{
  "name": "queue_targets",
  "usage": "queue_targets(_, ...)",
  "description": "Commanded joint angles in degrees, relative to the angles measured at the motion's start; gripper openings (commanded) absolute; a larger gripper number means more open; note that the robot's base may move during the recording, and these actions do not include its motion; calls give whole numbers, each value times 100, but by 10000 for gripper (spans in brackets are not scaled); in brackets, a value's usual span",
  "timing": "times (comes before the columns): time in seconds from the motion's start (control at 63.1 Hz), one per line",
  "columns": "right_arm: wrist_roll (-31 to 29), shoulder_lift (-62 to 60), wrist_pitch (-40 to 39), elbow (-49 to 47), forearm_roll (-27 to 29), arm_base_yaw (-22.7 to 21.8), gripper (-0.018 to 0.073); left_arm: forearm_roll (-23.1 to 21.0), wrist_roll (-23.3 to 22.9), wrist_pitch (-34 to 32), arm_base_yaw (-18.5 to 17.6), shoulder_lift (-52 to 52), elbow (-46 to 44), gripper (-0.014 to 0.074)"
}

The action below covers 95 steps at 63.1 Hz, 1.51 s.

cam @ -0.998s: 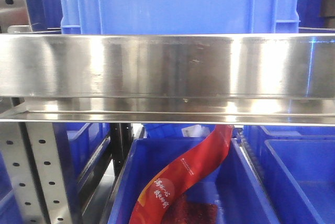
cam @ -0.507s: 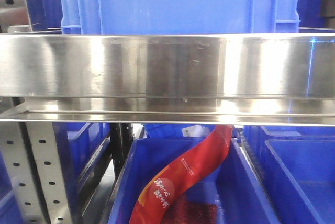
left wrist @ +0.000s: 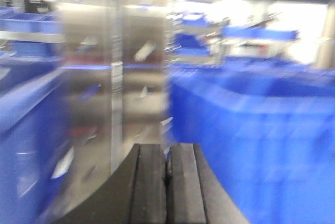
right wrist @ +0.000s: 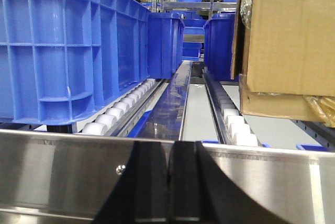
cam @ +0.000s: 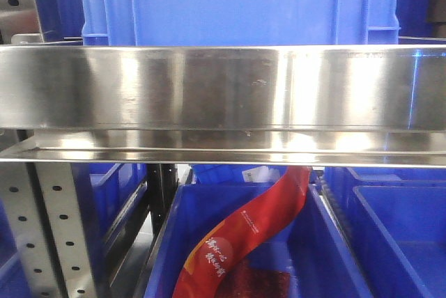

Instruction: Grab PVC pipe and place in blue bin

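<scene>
No PVC pipe shows in any view. A large blue bin (cam: 237,2) stands on the steel shelf rail (cam: 223,89) in the front view, and it also shows at the left of the right wrist view (right wrist: 68,46). My left gripper (left wrist: 166,153) is shut and empty; its view is blurred, with a blue bin (left wrist: 251,140) at its right. My right gripper (right wrist: 170,150) is shut and empty, low in front of the steel rail (right wrist: 63,177) at the shelf's edge. Neither gripper shows in the front view.
A lower blue bin (cam: 244,242) holds a red printed bag (cam: 244,235). More blue bins (cam: 397,228) stand at the lower right. A perforated steel post (cam: 42,228) is at the lower left. A cardboard box (right wrist: 288,41) sits on the roller track (right wrist: 235,124) at the right.
The front view is unchanged apart from a dark reflection on the steel rail shifting slightly to the left.
</scene>
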Motion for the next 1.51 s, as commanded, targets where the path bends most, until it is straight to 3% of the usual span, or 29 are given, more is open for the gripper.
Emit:
queue_targets(0.0, -3, -21, -128, 10, -28, -36, -168, 93, 6, 162, 258, -421, 429, -111)
queue_targets(0.143, -3, -21, -128, 10, -28, -36, -168, 173, 6, 589, 581, -1179, 991, -111)
queue_targets(0.333, -3, -21, -128, 10, -28, -36, -168, 197, 6, 1294, 629, -2270, 1470, -111)
queue_targets(0.475, -3, -21, -128, 10, -28, -36, -168, 675, -17, 2034, 629, -2725, 1519, -111)
queue_targets(0.586, -3, -21, -128, 10, -28, -36, -168, 699, -30, 1825, 664, -2725, 1654, -111)
queue_targets(0.729, -3, -21, -128, 10, -28, -36, -168, 671, -30, 449, 663, -2725, 2049, -111)
queue_targets(0.792, -3, -21, -128, 10, -28, -36, -168, 692, -30, 772, 676, -2725, 2049, -111)
queue_targets(1.062, -3, -21, -128, 10, -28, -36, -168, 440, -30, 637, 813, -2725, 2049, -111)
queue_targets(1.489, -3, -21, -128, 10, -28, -36, -168, 440, -30, 637, 836, -2725, 2049, -111)
